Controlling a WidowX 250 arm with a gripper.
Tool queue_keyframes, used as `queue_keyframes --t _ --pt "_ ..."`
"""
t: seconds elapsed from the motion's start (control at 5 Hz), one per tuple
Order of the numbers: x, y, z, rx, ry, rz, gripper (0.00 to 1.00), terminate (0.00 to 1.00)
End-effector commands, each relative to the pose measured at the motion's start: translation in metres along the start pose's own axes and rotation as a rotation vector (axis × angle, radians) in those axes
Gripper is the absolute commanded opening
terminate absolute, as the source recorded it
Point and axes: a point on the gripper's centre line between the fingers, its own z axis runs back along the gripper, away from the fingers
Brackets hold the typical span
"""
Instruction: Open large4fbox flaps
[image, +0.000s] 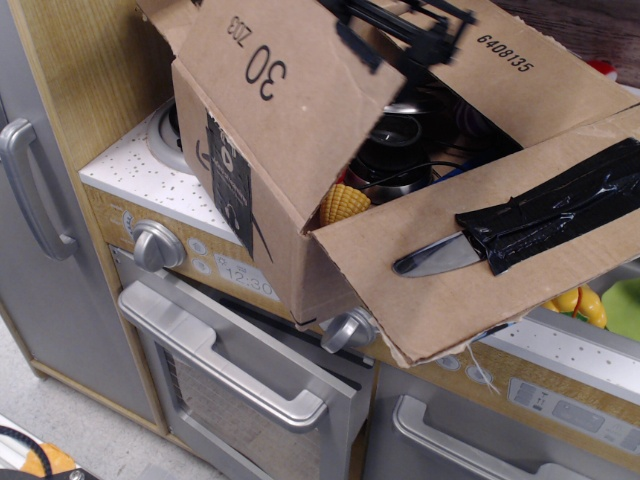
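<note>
The large4fbox (262, 215) is a big brown cardboard box standing on a toy stove top, with a black label strip on its near side. The flap printed "30 ZO3" (290, 110) is lifted and tilts up to the left. My black gripper (393, 42) is at the top, by this flap's raised edge, with its jaws spread wide and nothing held between them. The "6408135" flap (545, 85) lies folded outward at the back right. The front right flap (450, 290) lies outward with black tape (555, 215) holding a silver blade (435, 255). The back left flap (175, 25) stands open.
Inside the box are a yellow toy corn (344, 204) and metal pots (400, 165). Below are the oven door handle (225, 360), two knobs (155, 245) (347, 330) and a grey fridge handle (25, 190). Yellow and green toys (580, 300) lie at the right.
</note>
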Motion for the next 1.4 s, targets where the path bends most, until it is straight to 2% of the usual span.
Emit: queue_keyframes --t 0.0,0.2,0.4,0.8,1.0,1.2 --pt "-0.037 0.031 0.017 0.039 -0.069 0.036 1.0 0.0" --pt "-0.056 0.044 0.002 0.019 -0.096 0.066 1.0 0.0" --pt "-0.068 0.057 -0.024 -0.041 -0.152 0.079 1.0 0.0" --pt "-0.065 0.065 -0.062 -0.185 -0.277 0.082 1.0 0.0" --pt "-0.06 0.063 -0.075 -0.208 -0.332 0.081 1.0 0.0" --pt "-0.052 0.059 -0.077 -0.23 -0.339 0.084 1.0 1.0"
